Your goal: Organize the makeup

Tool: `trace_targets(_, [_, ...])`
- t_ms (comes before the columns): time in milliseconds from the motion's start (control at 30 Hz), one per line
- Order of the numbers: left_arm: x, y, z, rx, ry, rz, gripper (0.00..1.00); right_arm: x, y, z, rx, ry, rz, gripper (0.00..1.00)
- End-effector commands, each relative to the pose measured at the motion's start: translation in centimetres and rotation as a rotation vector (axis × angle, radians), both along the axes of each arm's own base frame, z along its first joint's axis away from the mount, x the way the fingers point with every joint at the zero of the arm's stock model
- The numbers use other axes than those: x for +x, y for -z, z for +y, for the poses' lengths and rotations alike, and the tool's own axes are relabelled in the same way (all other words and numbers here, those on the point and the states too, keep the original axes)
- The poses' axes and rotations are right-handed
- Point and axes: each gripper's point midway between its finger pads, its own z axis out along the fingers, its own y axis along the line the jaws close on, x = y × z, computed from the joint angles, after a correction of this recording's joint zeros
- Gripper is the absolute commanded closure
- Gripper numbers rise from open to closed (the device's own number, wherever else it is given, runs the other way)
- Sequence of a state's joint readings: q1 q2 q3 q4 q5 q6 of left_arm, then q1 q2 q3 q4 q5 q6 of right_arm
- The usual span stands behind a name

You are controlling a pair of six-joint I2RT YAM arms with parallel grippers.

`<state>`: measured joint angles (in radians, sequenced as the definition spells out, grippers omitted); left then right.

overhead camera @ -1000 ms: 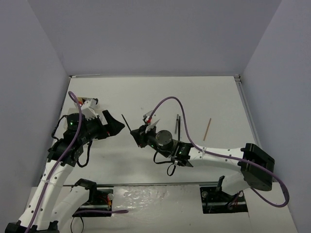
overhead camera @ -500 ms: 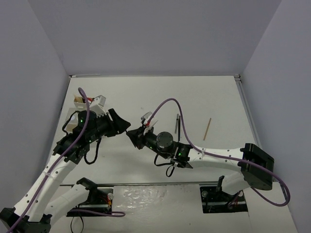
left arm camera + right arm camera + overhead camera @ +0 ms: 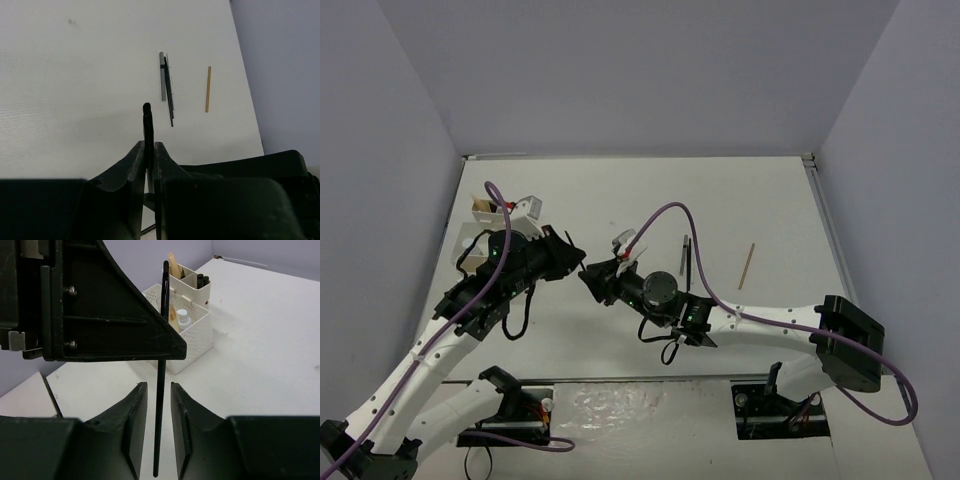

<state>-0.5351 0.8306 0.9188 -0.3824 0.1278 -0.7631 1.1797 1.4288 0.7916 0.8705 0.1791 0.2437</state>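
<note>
A thin black pencil (image 3: 147, 120) stands pinched in my left gripper (image 3: 149, 145), which is shut on it. In the right wrist view the same pencil (image 3: 160, 415) hangs between the jaws of my right gripper (image 3: 159, 386). Those jaws are open, with a gap on each side of the pencil. The two grippers meet tip to tip at mid-table (image 3: 584, 268). More makeup lies on the table: two thin black pencils (image 3: 169, 92), a grey ribbed stick (image 3: 162, 75) and a tan wooden stick (image 3: 207, 89).
A white compartmented tray (image 3: 192, 332) stands at the far left (image 3: 485, 212) and holds a small white bottle (image 3: 183, 319) and black tubes (image 3: 202, 280). The loose pencils (image 3: 687, 258) and the tan stick (image 3: 747, 266) lie right of the grippers.
My left gripper swung right to the right gripper and shut on the black pencil. The right gripper, shut on that pencil before, has opened its jaws off it.
</note>
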Motion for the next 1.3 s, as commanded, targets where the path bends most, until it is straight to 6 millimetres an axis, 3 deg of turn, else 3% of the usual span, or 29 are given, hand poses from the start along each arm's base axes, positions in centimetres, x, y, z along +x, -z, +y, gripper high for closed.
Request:
trace_targets(0, [1.2,-3.3,0.4,-0.025,-0.043,-0.139,1.00,0.1,-3.8,-0.7,0.102,0.032,-0.039,0.51])
trace_targets(100, [2.0,-2.6,2.9,0.082,-0.148,-0.156,1.00,0.7,-3.7,-2.1,0.083,0.093,-0.031,0.28])
trace_targets(300, [3.9,-2.8,11.1,0.339,-0.461,-0.208,1.00,1.7,-2.5,-6.7,0.042,0.232,-0.011,0.06])
trace_targets(367, [4.5,-3.3,12.8,0.382,-0.511,-0.222,1.00,2.2,-2.0,-8.3,0.023,0.279,0.000,0.04])
trace_targets(567, [6.8,-4.2,20.8,0.440,-0.725,-0.205,1.00,3.5,-0.8,-13.1,-0.017,0.390,0.052,0.00])
trace_targets(733, [7.9,-5.7,25.4,0.470,-0.858,-0.235,1.00,4.0,0.0,-16.2,0.011,0.434,0.069,0.00])
trace_targets(900, [9.0,-5.6,28.0,0.485,-0.948,-0.257,1.00,3.8,-0.1,-17.6,0.020,0.443,0.057,0.00])
trace_targets(1267, [9.5,-1.9,30.8,0.525,-1.033,-0.240,1.00,3.8,1.1,-19.6,0.021,0.479,0.053,0.00])
